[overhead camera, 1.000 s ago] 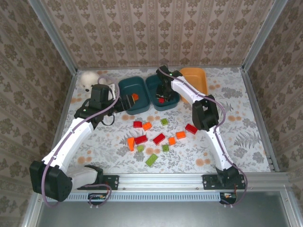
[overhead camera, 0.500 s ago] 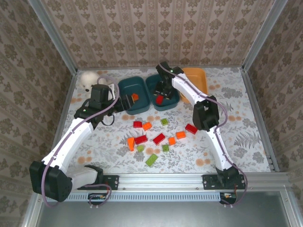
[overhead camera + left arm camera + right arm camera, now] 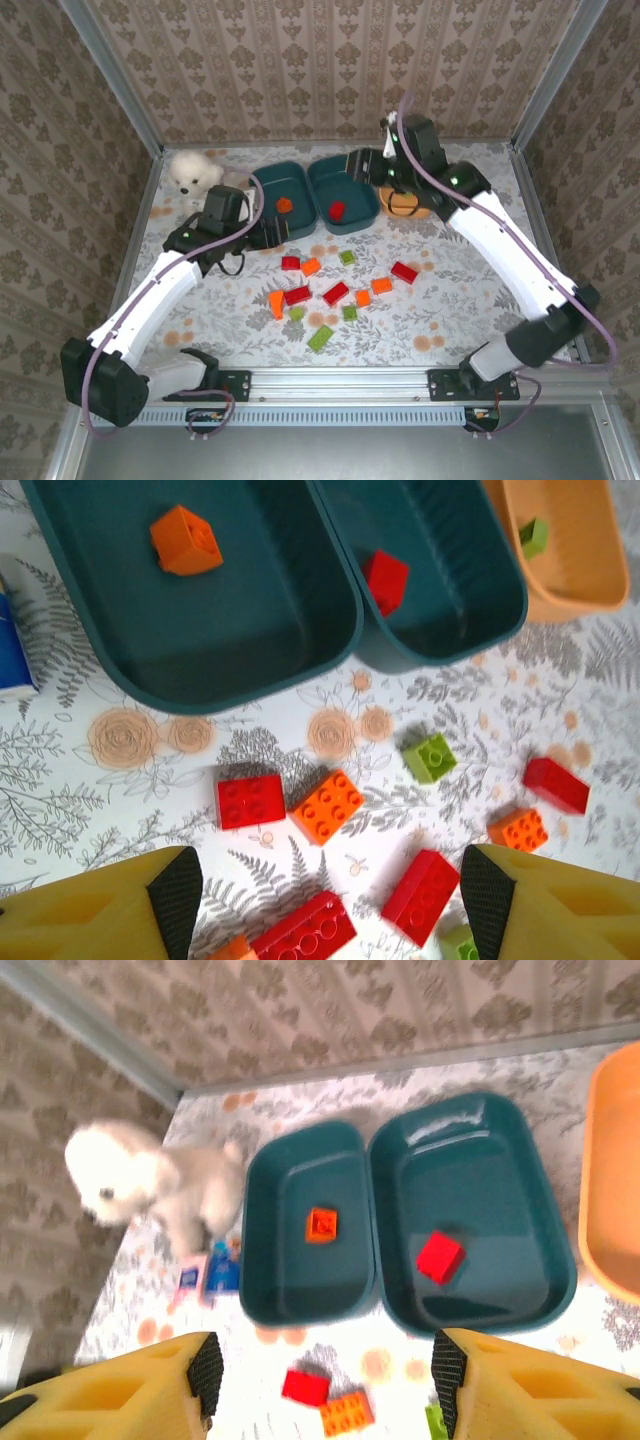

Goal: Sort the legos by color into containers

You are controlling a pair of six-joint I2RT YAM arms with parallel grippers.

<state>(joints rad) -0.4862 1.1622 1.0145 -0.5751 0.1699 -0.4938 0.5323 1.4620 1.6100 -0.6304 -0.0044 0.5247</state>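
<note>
We have drawn our right end effector (image 3: 325,1380) back from the middle teal tray (image 3: 500,1180), jaws apart and empty, leaving the red brick (image 3: 440,1257) sorted inside, while our left end effector (image 3: 325,900) hangs apart over the loose legos (image 3: 325,805) on the desk (image 3: 60,780).
</note>
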